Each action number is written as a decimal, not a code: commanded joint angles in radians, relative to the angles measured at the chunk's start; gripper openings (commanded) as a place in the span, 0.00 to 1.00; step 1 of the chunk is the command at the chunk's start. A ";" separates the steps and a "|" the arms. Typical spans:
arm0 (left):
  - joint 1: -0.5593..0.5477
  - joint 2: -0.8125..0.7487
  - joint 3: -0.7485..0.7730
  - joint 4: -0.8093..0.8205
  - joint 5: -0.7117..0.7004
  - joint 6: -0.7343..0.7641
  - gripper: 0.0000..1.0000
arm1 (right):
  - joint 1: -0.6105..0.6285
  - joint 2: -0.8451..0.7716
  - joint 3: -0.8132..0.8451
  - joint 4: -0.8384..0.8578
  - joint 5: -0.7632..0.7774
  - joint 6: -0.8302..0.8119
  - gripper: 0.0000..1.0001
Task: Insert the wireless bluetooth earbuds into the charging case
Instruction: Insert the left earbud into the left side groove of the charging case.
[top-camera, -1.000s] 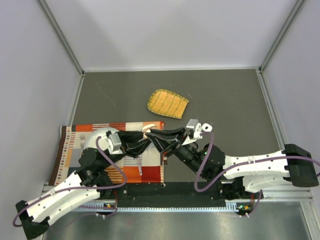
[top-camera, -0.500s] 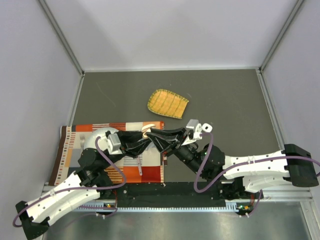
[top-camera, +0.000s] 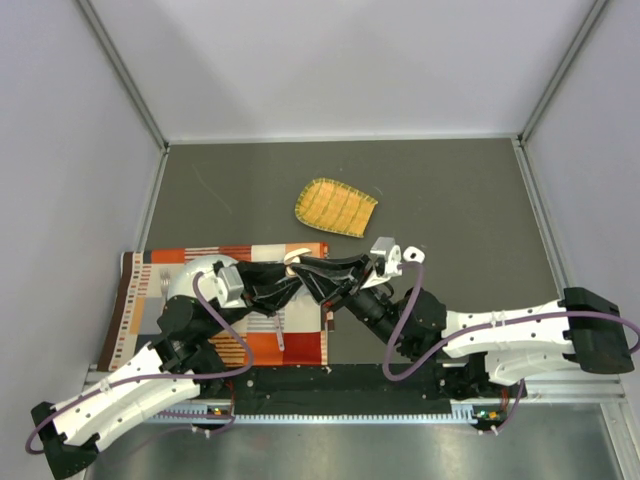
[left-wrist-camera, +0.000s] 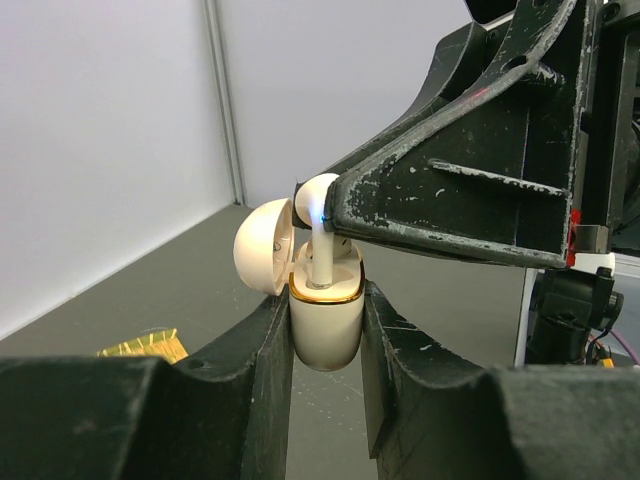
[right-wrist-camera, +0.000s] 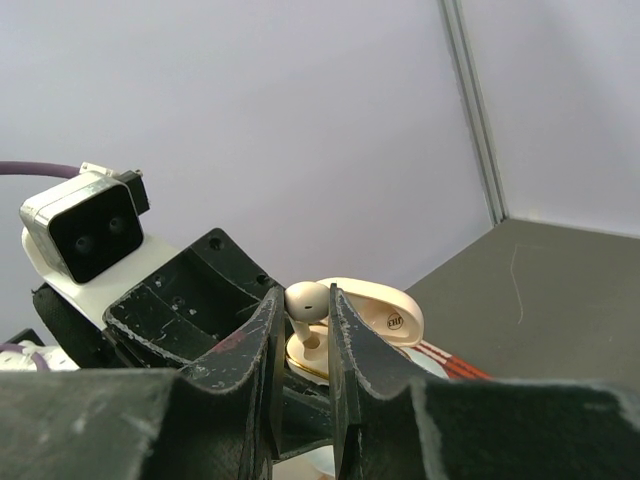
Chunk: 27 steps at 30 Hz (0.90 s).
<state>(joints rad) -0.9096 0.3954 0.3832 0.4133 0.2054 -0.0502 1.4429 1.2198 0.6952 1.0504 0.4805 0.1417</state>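
A cream charging case (left-wrist-camera: 325, 325) with a gold rim is held upright, and my left gripper (left-wrist-camera: 325, 300) is shut on its sides. Its lid (left-wrist-camera: 262, 245) hangs open to the back. My right gripper (right-wrist-camera: 303, 300) is shut on the head of one white earbud (right-wrist-camera: 306, 299), reaching in from the right above the case. The earbud's stem (left-wrist-camera: 322, 258) points down and stands in a slot of the case. From above, both grippers meet over the cloth's right end, at the case (top-camera: 293, 262). No other earbud shows.
An orange, brown and white checked cloth (top-camera: 160, 262) lies at the near left with a white plate (top-camera: 190, 272) and a utensil (top-camera: 279, 335) on it. A yellow woven mat (top-camera: 336, 206) lies further back at the centre. Grey walls enclose the dark table.
The right arm's elbow and forearm have shifted slightly left. Both grippers, the case and the earbud stay almost where they were.
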 joint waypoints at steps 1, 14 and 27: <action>-0.003 -0.010 0.033 0.099 0.022 -0.005 0.00 | -0.019 0.014 -0.003 -0.004 0.040 0.024 0.00; -0.005 -0.023 0.037 0.097 0.020 -0.007 0.00 | -0.019 0.015 -0.025 0.011 0.095 0.007 0.00; -0.005 -0.021 0.042 0.098 0.014 -0.005 0.00 | -0.018 0.038 -0.020 -0.001 0.096 0.015 0.00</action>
<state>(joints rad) -0.9092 0.3946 0.3832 0.3882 0.1890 -0.0498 1.4414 1.2358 0.6804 1.0725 0.5224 0.1612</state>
